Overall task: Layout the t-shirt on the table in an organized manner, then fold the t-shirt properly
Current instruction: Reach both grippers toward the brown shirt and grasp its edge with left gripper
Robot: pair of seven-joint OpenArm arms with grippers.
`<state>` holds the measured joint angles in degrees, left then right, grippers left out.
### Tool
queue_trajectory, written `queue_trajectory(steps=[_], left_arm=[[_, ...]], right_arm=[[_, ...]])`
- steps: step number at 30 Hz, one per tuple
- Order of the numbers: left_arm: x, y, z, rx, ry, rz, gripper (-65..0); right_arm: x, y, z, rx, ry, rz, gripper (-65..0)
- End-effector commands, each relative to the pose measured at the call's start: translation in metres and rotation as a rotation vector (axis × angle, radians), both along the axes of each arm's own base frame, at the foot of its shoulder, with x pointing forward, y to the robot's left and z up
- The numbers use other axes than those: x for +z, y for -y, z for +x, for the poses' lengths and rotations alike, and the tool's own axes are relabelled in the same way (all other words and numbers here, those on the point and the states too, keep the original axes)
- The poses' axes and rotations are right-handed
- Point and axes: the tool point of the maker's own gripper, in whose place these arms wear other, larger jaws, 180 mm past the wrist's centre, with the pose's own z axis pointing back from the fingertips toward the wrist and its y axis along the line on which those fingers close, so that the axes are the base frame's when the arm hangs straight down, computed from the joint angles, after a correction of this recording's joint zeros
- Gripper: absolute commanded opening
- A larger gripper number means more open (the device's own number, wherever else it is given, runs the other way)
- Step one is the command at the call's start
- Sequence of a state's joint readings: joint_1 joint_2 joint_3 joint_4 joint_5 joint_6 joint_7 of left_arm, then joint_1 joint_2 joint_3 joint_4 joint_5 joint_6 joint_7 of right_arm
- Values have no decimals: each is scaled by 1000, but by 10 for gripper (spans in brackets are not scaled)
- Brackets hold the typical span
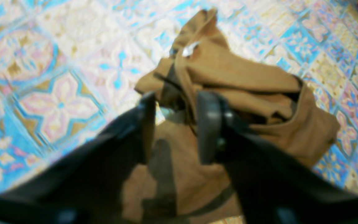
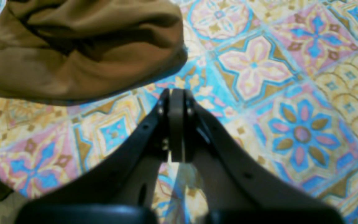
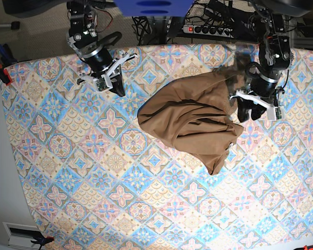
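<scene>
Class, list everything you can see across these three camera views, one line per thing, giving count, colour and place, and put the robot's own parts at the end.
tan-brown soft cloth t-shirt: one, tan-brown, crumpled in a heap on the table, right of centre in the base view.
pastel tile-patterned table: one, blue, pink and cream, fills most of each view.
white power strip: one, white, behind the table's far edge.
left tool: one, black, jaws apart, over the t-shirt's edge.
right tool: one, black, shut, empty, over bare table beside the t-shirt.

A power strip (image 3: 211,29) with tangled cables (image 3: 151,23) lies beyond the far edge.
</scene>
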<state>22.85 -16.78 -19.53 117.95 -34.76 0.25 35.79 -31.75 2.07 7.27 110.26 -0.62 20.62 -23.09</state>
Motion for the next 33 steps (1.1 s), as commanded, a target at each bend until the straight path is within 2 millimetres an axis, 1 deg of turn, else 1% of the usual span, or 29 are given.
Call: queue_trajectory(steps=[1, 3, 4, 6, 8, 12, 14, 16, 18, 20, 23, 25, 28, 31, 33], left_arm=[[13, -1, 6, -2, 50, 8, -354], [8, -3, 5, 4, 37, 5, -347], [9, -9, 6, 18, 40, 11, -346], [13, -18, 12, 40, 55, 13, -344], [9, -23, 18, 56, 53, 3, -342], [-7, -36, 33, 90, 24, -16, -342], [-12, -37, 37, 94, 11, -26, -341], [-17, -26, 43, 58, -19, -40, -340], [-18, -21, 49, 43, -45, -54, -340], [-25, -21, 54, 45, -67, -67, -340], [-26, -23, 63, 47, -65, -78, -342], [-19, -14, 65, -6, -40, -64, -344], [-21, 6, 66, -83, -42, -58, -344], [-32, 11, 65, -95, -72, -67, -344], [-36, 11, 70, -92, -81, -76, -344]], right_arm=[[9, -1, 2, 3, 34, 17, -645], [9, -1, 2, 3, 34, 17, -645], [9, -1, 1, 3, 32, 17, -645], [8, -1, 1, 2, 30, 17, -645], [8, -1, 1, 2, 30, 17, -645], [8, -1, 1, 2, 30, 17, -645], [8, -1, 1, 2, 30, 17, -645], [8, -1, 1, 2, 30, 17, -645], [8, -1, 1, 2, 30, 17, -645], [8, -1, 1, 2, 30, 17, -645], [8, -1, 1, 2, 30, 17, -645], [8, -1, 1, 2, 30, 17, -645], [8, -1, 1, 2, 30, 17, -645], [8, -1, 1, 2, 30, 17, -645], [8, -1, 1, 2, 30, 17, -645]])
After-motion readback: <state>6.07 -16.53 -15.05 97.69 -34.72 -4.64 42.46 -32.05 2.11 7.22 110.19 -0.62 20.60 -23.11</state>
